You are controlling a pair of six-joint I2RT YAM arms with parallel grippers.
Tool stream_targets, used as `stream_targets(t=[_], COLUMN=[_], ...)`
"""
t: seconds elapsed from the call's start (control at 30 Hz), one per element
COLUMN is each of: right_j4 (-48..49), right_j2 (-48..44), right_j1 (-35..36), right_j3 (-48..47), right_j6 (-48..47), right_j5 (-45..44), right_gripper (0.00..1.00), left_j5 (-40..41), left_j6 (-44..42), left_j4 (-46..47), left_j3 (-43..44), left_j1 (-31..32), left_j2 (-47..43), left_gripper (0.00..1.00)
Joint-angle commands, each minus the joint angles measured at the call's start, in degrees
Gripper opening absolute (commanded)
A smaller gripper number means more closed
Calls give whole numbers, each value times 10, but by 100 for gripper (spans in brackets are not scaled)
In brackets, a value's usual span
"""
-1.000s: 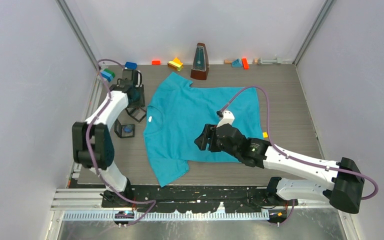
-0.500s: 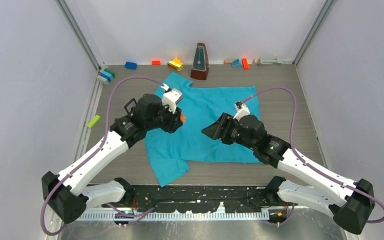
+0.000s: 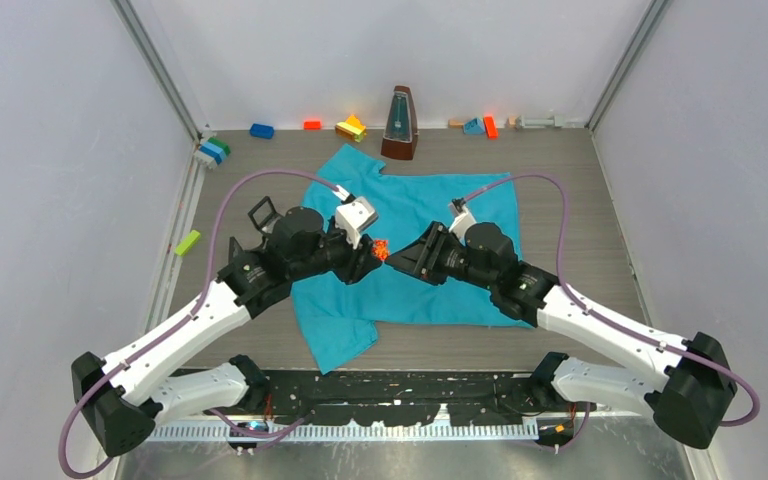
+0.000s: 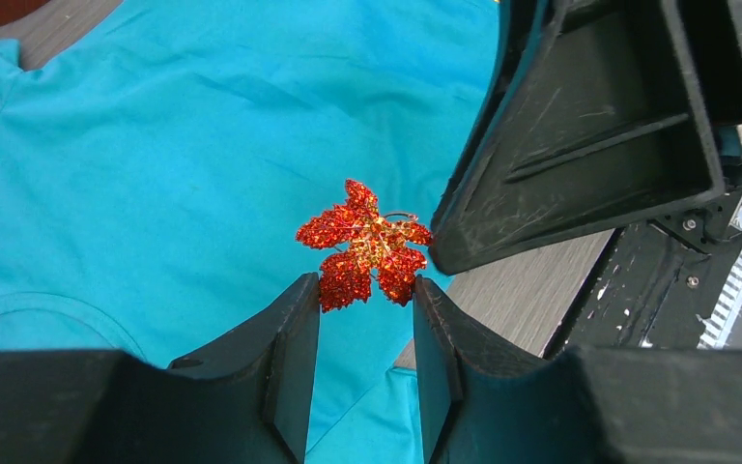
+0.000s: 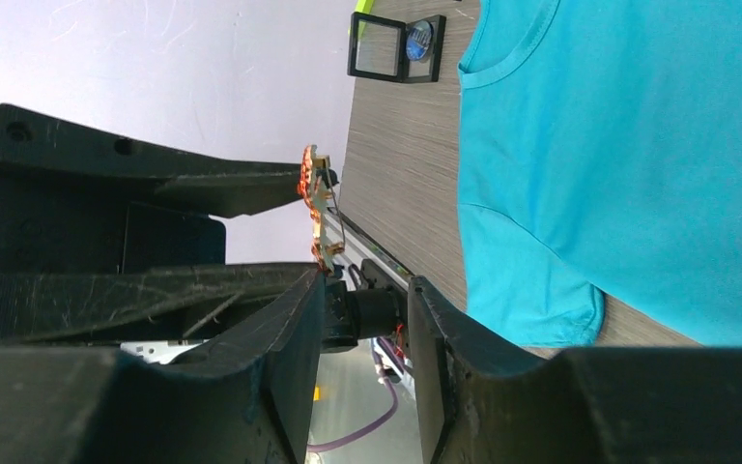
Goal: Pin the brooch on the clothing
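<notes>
The teal T-shirt [image 3: 415,205] lies flat on the table; it also shows in the left wrist view [image 4: 155,145] and the right wrist view [image 5: 638,145]. My left gripper [image 3: 372,256] hovers above the shirt's middle, shut on a glittering red maple-leaf brooch [image 4: 365,242] held by its lower lobes at the fingertips [image 4: 365,290]. My right gripper [image 3: 407,262] faces it from the right, open and empty [image 5: 367,285]. One of its fingers [image 4: 580,145] nearly touches the brooch's right edge. The brooch shows edge-on in the right wrist view [image 5: 315,208].
A wooden metronome [image 3: 399,125] stands at the back edge of the shirt. Small coloured blocks [image 3: 350,127] line the back wall, blue ones [image 3: 214,150] at the back left, a green one [image 3: 188,242] at the left. A black open box [image 5: 396,43] lies left of the shirt's collar.
My left arm swung from the far left over the shirt, carrying the brooch. My right gripper rose and turned towards it; the two fingertips have come close together.
</notes>
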State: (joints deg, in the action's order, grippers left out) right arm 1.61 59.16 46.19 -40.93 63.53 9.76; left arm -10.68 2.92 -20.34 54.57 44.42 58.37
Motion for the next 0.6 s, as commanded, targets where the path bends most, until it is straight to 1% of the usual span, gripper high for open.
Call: stream_targets(t=[0.0, 0.27, 0.57], right_j4=[57, 50, 50], right_j2=[14, 11, 26], right_j1=[9, 10, 10], right_j3=[-38, -46, -52], right_j6=[17, 10, 4], right_j5=[-1, -15, -13], right_gripper=[42, 38, 31], left_j5=[2, 5, 6], left_j6=[-13, -12, -12], left_j4=[30, 29, 28], left_j3=[3, 4, 4], left_j1=[8, 10, 13], left_j2=[-6, -3, -2], left_gripper=[27, 27, 27])
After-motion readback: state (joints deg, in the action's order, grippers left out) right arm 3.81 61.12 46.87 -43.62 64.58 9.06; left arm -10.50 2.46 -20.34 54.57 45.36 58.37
